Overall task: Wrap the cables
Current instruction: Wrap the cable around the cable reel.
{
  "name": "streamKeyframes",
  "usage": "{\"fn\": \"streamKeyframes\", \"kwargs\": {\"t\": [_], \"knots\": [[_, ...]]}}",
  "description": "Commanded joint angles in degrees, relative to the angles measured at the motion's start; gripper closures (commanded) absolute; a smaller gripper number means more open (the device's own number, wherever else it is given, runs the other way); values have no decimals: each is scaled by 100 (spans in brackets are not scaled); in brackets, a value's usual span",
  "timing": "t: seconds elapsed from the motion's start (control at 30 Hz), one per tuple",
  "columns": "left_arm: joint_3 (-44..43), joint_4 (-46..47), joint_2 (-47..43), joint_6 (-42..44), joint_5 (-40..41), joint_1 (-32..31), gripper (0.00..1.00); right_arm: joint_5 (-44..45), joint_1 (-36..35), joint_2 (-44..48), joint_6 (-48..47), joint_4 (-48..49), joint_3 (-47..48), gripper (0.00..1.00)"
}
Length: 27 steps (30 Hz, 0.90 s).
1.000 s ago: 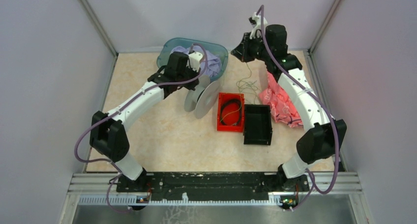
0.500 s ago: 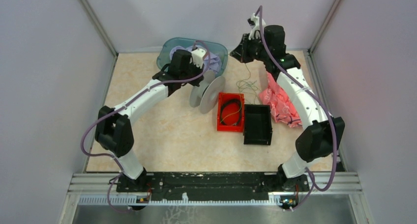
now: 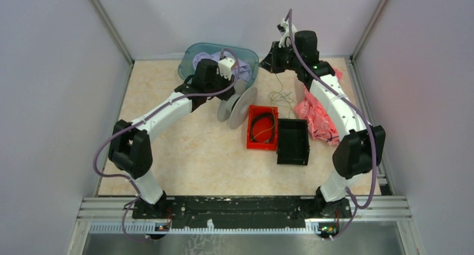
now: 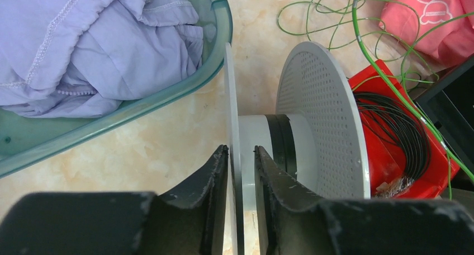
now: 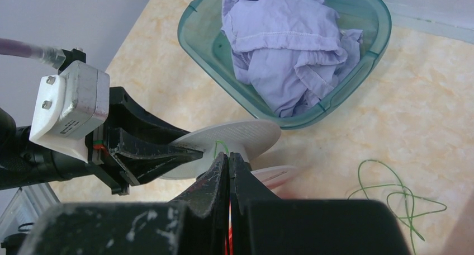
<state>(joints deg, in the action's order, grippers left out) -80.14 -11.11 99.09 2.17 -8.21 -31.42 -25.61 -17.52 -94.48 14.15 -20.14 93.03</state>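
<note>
The white spool (image 3: 237,107) stands on edge on the table beside the red box. My left gripper (image 4: 241,149) straddles the spool's near flange (image 4: 232,98), its jaws slightly apart with a gap on the right side. The perforated far flange (image 4: 321,109) faces the red box. The cables (image 3: 282,95) are thin green wires lying loose between the spool and the pink cloth; one strand (image 4: 385,70) runs up taut. My right gripper (image 5: 228,154), raised near the back (image 3: 270,60), is shut on a green cable whose loop (image 5: 222,147) shows at its tips.
A teal tub (image 3: 187,67) holding lilac cloth (image 4: 95,48) stands at the back left. A red box (image 3: 249,133) with black coiled wire and a black box (image 3: 292,141) sit mid-table. A pink cloth (image 3: 316,112) lies under the right arm.
My left gripper's jaws have parted a little around the spool's flange, and the spool has shifted slightly right. The right gripper has come down a little, still pinching the green cable.
</note>
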Motion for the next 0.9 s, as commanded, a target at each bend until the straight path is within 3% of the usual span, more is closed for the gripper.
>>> {"fn": "streamKeyframes", "kwargs": {"t": [0.0, 0.47, 0.87], "knots": [[112, 120, -238, 8, -129, -22, 68, -21, -91, 25, 66, 312, 114, 100], [503, -372, -939, 467, 146, 23, 35, -37, -404, -596, 468, 317, 521, 100], [993, -401, -1541, 282, -475, 393, 25, 254, -524, -818, 666, 272, 570, 100]]}}
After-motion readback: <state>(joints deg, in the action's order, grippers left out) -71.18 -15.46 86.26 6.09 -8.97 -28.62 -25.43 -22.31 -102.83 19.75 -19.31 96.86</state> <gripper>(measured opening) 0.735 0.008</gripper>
